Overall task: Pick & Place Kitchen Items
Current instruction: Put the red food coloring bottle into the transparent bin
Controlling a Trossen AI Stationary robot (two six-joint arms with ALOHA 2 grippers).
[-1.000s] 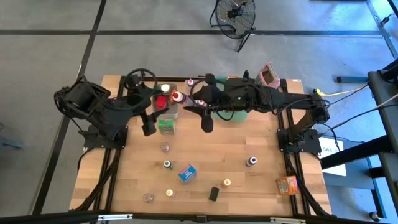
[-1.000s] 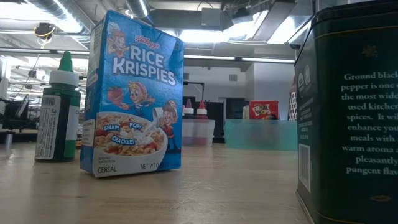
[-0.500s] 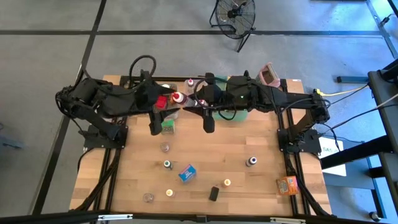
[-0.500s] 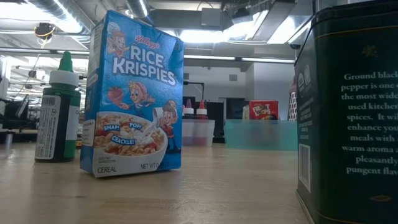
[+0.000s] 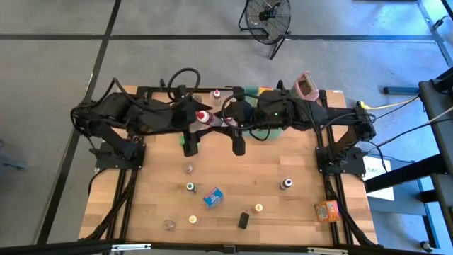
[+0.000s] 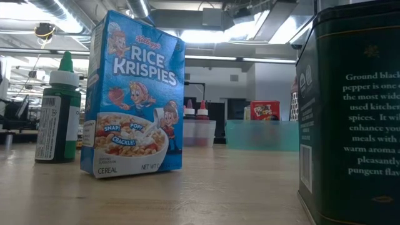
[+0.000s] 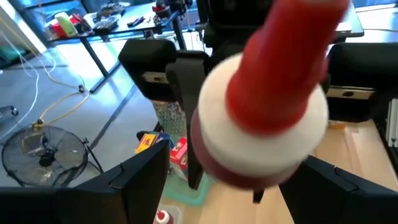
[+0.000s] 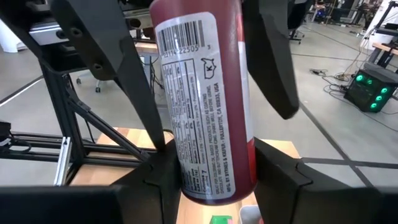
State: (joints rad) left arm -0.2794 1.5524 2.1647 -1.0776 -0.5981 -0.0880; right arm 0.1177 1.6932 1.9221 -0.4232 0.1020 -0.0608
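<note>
A small bottle [image 5: 204, 117] with a dark red body, white collar and red cap hangs over the table's far middle. My right gripper [image 8: 217, 186] is shut on it, reaching in from the table's right. My left gripper [image 7: 239, 186] comes from the left and is open. Its two fingers stand on either side of the bottle's cap end [image 7: 280, 56]. More kitchen items lie on the near half of the table: a blue cereal box [image 5: 212, 196], a black tin [image 5: 243, 220], an orange box [image 5: 327, 210] and several tiny bottles and jars. My right gripper pinches the bottle's labelled body near its base [image 8: 211, 174] between its two fingers. The fingers come nearly level from the table's right. The bottle is lifted clear and tilted, with its cap toward the left arm. Whether my left gripper's fingers [image 8: 112, 68] touch the bottle, I cannot tell.
A green tray [image 5: 267, 133] and the pinkish grater [image 5: 306, 86] stand at the far edge, under and behind the right arm. A green box [image 5: 185, 139] shows below the left arm. In the low view the cereal box [image 6: 134, 94], a green bottle [image 6: 59, 109] and the black tin [image 6: 350, 112] stand close.
My left gripper has swung toward the table's right, up to the bottle held by my right gripper, and its fingers now stand around the cap end. The bottle has stayed where it was.
</note>
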